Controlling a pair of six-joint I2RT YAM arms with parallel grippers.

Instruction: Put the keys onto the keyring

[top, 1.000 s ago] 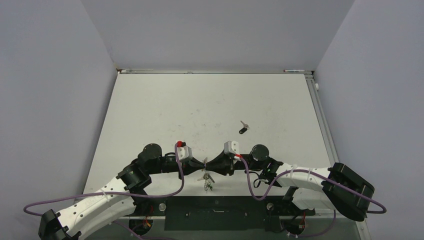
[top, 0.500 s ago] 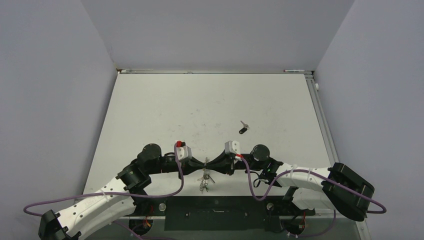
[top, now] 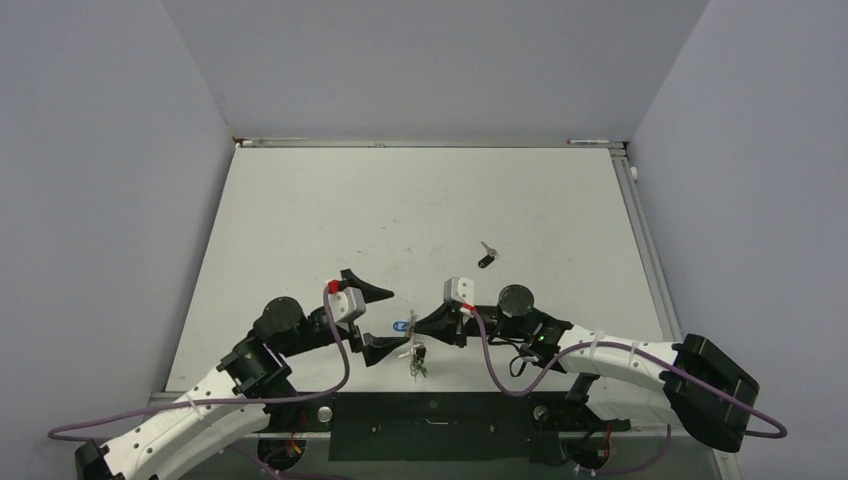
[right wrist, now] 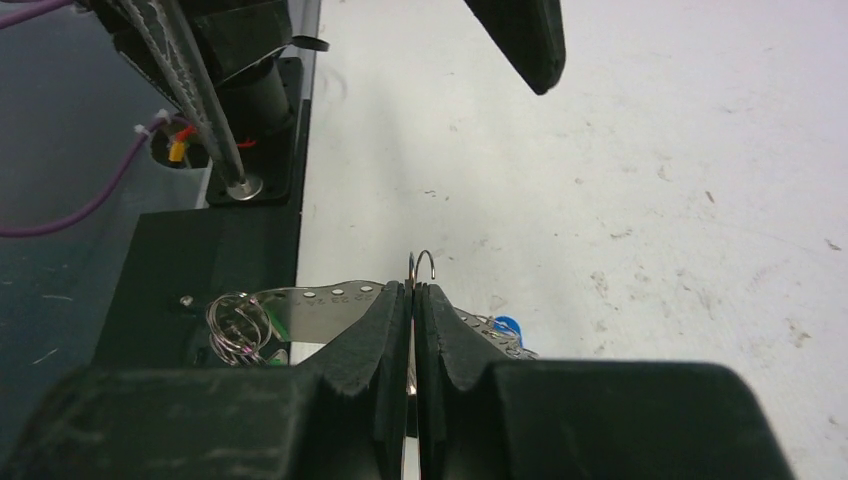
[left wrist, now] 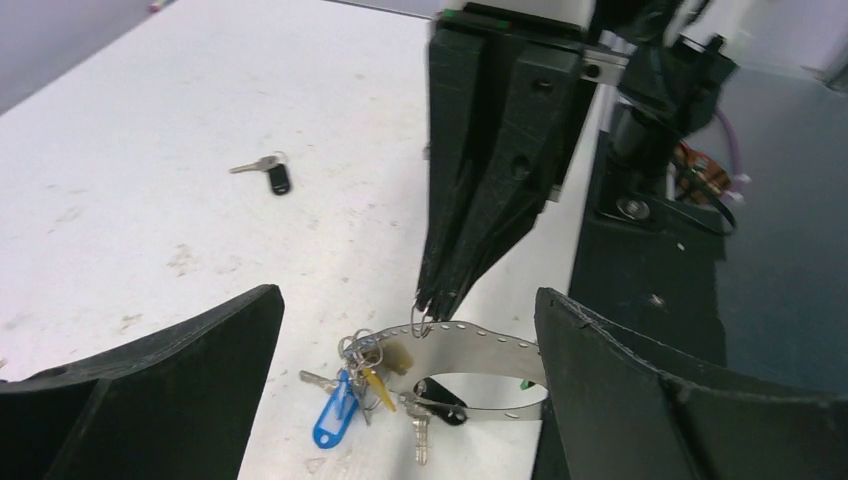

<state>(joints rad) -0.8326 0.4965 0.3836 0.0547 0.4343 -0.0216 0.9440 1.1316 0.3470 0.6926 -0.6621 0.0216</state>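
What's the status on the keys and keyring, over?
Left gripper open, empty. Right gripper shut on grey metal keyring, keys bunched on it. One black-headed silver key loose on white table. Nothing blocking it.

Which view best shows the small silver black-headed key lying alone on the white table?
Left wrist: the small silver key with the black plastic head lies unobstructed, blade and head distinct. Top external shows it tiny; right wrist misses it.
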